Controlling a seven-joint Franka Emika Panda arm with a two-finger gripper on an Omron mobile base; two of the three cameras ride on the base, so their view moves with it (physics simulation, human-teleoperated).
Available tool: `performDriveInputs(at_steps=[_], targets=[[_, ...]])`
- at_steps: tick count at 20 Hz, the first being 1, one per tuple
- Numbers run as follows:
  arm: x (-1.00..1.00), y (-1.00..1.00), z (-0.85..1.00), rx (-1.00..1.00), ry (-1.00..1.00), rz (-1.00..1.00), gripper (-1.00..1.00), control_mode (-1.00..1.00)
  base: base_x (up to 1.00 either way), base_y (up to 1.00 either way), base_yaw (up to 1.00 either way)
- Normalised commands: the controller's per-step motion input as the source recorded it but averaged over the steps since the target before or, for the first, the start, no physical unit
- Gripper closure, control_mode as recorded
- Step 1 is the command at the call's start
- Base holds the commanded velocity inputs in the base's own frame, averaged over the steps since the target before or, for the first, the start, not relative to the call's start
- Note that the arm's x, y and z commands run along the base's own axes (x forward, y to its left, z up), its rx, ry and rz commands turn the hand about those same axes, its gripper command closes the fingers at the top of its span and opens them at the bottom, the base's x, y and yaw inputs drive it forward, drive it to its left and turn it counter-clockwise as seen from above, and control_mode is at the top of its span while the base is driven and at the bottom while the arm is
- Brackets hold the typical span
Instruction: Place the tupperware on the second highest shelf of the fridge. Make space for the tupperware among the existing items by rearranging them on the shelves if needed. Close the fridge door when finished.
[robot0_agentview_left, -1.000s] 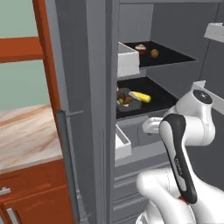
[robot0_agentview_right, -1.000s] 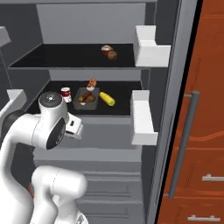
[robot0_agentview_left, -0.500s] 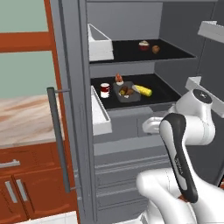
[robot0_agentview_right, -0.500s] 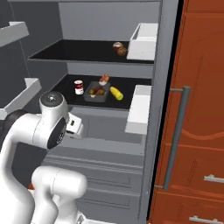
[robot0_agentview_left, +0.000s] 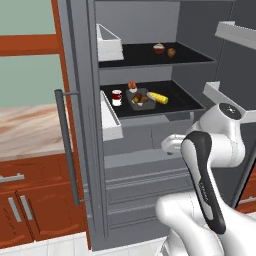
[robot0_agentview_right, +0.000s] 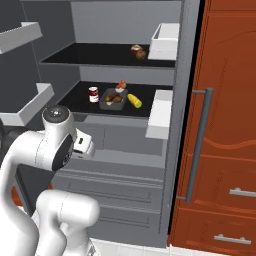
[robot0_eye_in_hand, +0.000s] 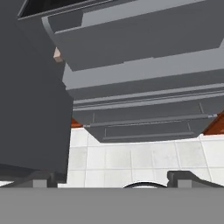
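Note:
The fridge stands open with both doors swung out. A grey tupperware with food in it sits on the lower visible black shelf, also seen as the tupperware. A red-and-white can stands to its left and a long yellow item lies to its right. On the shelf above rest a small round brown item and a small red-and-white one. My gripper is open and holds nothing. It hangs in front of the fridge drawers, well below the shelves, looking down at the floor.
The left fridge door with its bar handle and pale bins stands beside red-brown cabinets. The right door's bins jut out over my arm. White floor tiles lie below the drawers.
The whole picture has shifted, so the camera has moved: the fridge interior now sits more squarely in both base views. The gripper stays open and the shelf items have not moved.

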Motion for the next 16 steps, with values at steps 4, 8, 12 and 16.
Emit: performDriveInputs(at_steps=[4,8,12,16], targets=[[0.00,0.00,0.00,0.00,0.00,0.00,-1.00,-1.00,0.02,0.03,-0.01],[0.00,0.00,0.00,0.00,0.00,0.00,-1.00,-1.00,0.00,0.00,0.00],[-0.10,0.48,-0.03,-0.10,-0.03,0.11,-1.00,-1.00,0.00,0.00,0.00],[-0.20,0.95,-0.06,-0.22,-0.12,0.23,-1.00,-1.00,0.00,0.00,0.00]])
